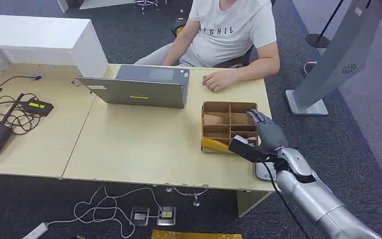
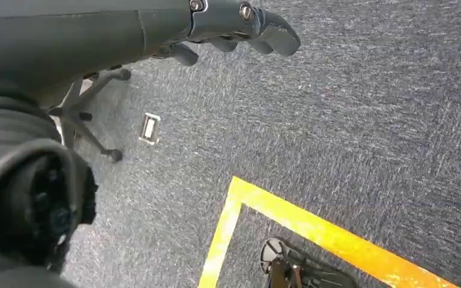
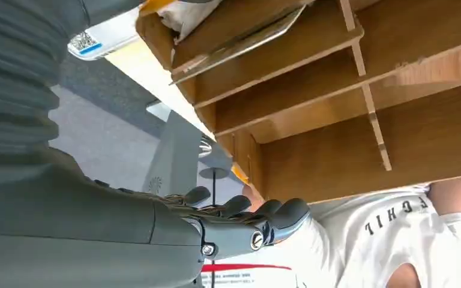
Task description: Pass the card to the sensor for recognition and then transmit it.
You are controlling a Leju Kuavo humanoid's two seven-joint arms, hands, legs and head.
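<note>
1. One right hand (image 1: 267, 130) hovers over the right edge of the wooden divided box (image 1: 218, 125), fingers extended and apart, holding nothing.
2. The card (image 3: 240, 45) lies tilted inside a near compartment of that box.
3. The left hand (image 2: 240, 27) hangs over the carpet, fingers loosely curled, empty.
4. A laptop (image 1: 142, 87) stands farther back on the surface (image 1: 139, 144); a person's hand (image 1: 218, 81) rests beside it.
</note>
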